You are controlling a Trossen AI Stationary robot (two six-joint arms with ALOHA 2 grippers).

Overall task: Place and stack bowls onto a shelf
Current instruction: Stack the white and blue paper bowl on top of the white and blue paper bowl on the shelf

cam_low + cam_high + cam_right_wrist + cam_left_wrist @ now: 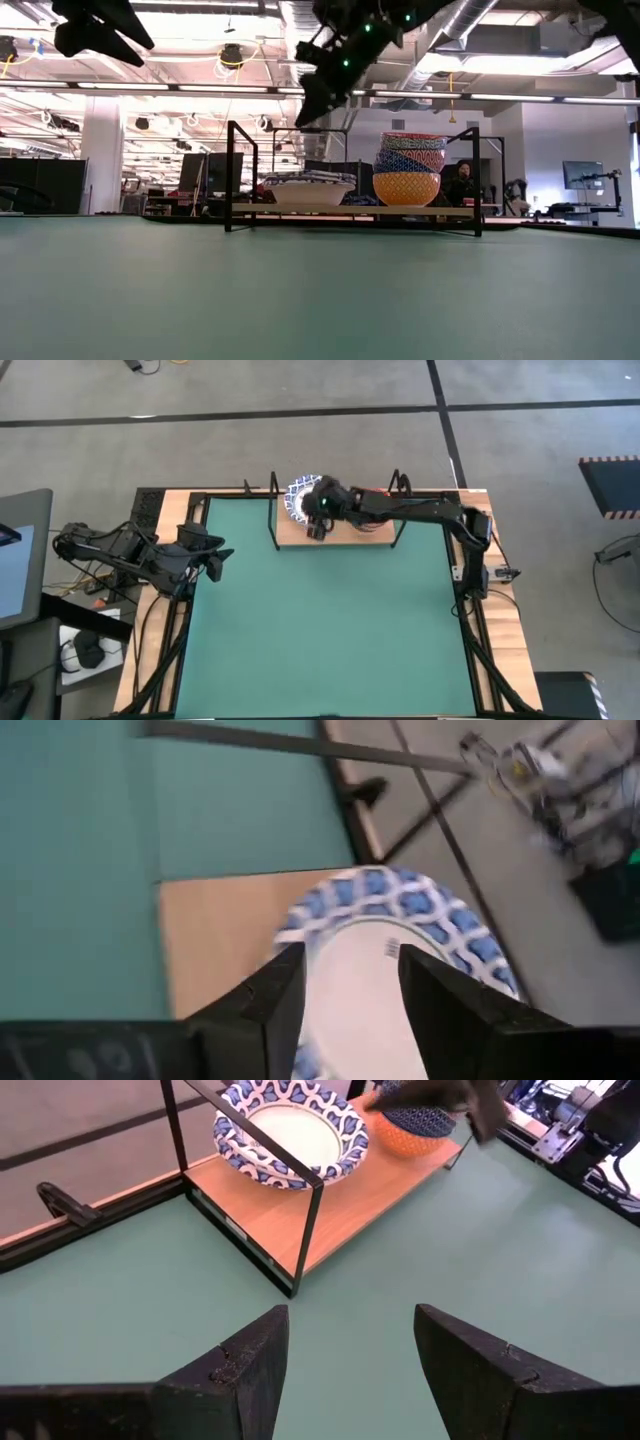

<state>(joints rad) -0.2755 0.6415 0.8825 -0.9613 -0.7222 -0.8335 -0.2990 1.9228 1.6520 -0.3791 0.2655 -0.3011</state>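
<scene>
The wooden shelf (350, 536) in its black wire frame stands at the mat's far edge. On its left end rests a white bowl with a blue-patterned rim (390, 930); the low view shows it as a short stack (310, 190). On its right end stands a stack of coloured bowls (408, 172), orange at the bottom. My right gripper (350, 960) is open and empty above the white bowl, clear of it (308, 108). My left gripper (350, 1350) is open and empty over the mat's left edge (215, 560).
The large green mat (320, 630) covers the table in front of the shelf. The shelf's black frame posts (312, 1220) stand at its corners. My right arm (420, 510) reaches over the coloured stack and hides most of it in the high view.
</scene>
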